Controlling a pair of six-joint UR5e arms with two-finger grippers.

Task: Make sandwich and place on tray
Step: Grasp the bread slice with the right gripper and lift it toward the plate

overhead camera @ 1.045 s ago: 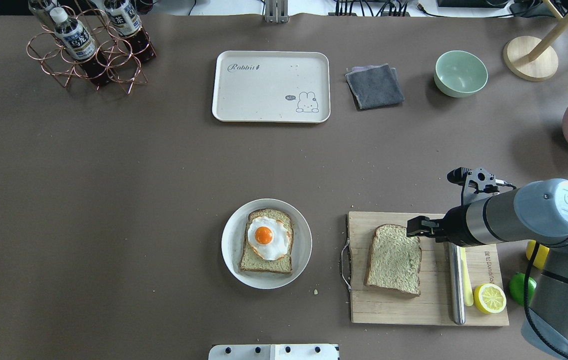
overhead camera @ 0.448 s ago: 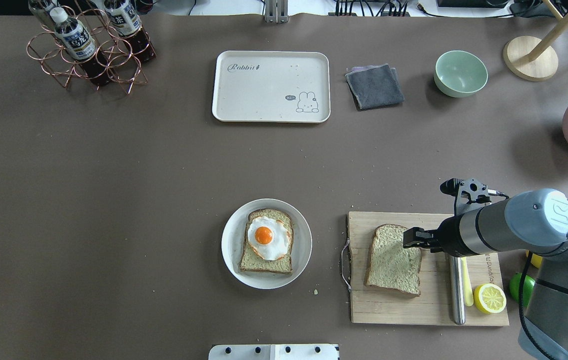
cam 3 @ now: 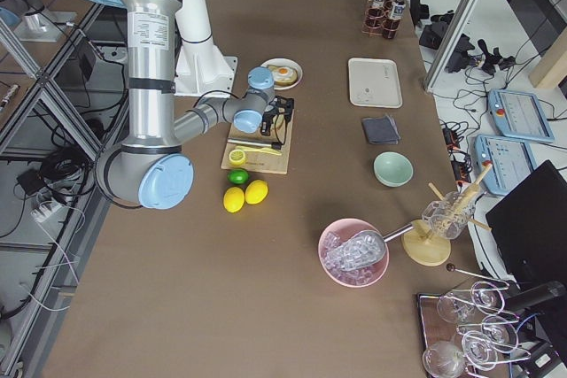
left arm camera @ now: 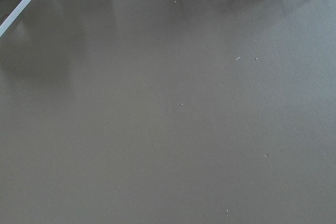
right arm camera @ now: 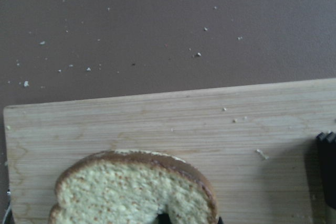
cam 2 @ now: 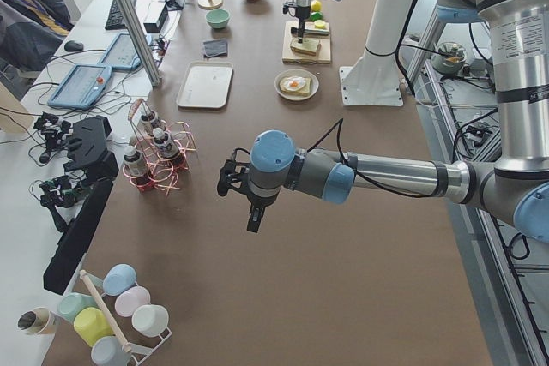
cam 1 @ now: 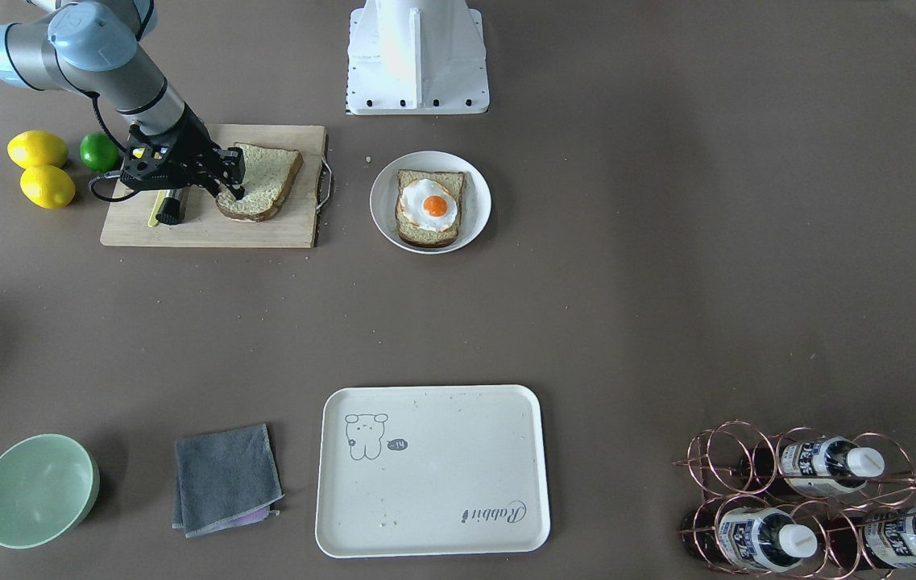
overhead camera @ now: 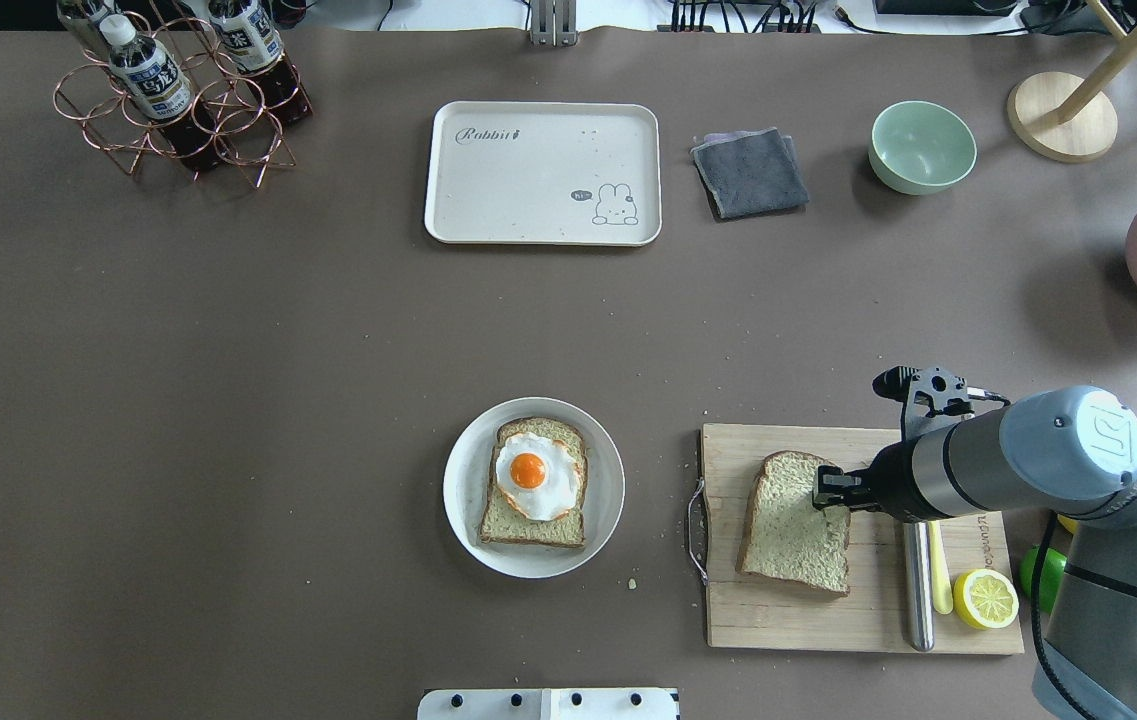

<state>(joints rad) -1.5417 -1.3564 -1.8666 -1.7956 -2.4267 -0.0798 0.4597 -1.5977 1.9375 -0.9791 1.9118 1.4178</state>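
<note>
Your right pincer is down at the loose slice on the board. It is still closing on the slice's right edge, up near the round top. The fingers look pressed onto that edge, one on top of the bread, and the wrist view shows a dent in the bread there. So I judge it is about to pinch the slice.

The other slice lies on the plate with the egg on it. The plate is just to the robot's left of the board. That is the way the loose slice has to go: up off the board, then across to the left, then down on the egg.

Both slices lie the same way, with the round top away from the robot. The loose one is turned only a little, so you need just a small twist to match them.

The tray sits well apart, across the bench from the plate, with nothing on it yet.

The right arm is much nearer to all of this. Your left pincer hangs over bare bench far off to the left, and I cannot tell if it is spread or pressed together.
</note>
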